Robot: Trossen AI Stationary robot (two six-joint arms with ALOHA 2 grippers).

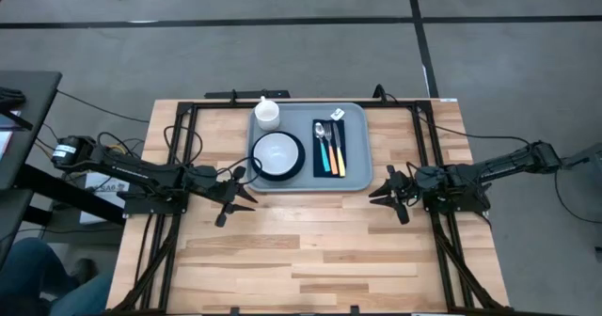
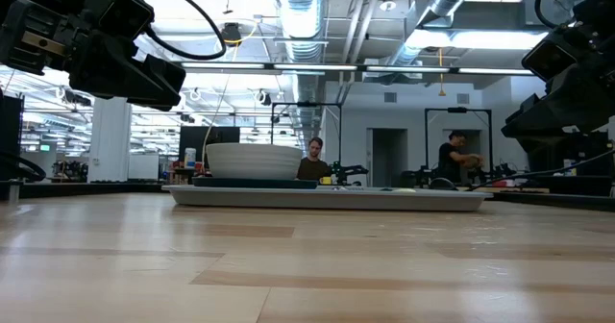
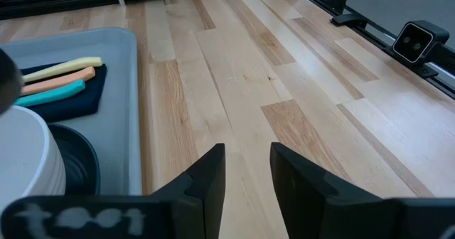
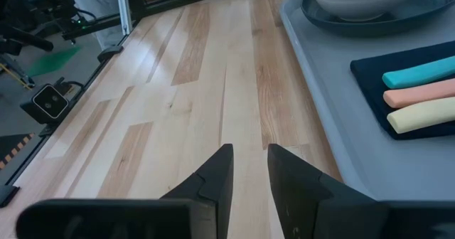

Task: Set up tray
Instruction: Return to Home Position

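High view: tray at far middle of table, stocked with cup, bowl on plate, and napkin bearing cutlery; setting looks complete to me, homing remains; my left gripper and right gripper flank its near corners, jaws slightly parted, empty.

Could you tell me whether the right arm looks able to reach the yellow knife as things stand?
Probably yes: the right gripper hovers open off the light blue-grey plastic tray's near right corner, and the yellow plastic knife lies uncovered on the dark navy napkin's side facing it.
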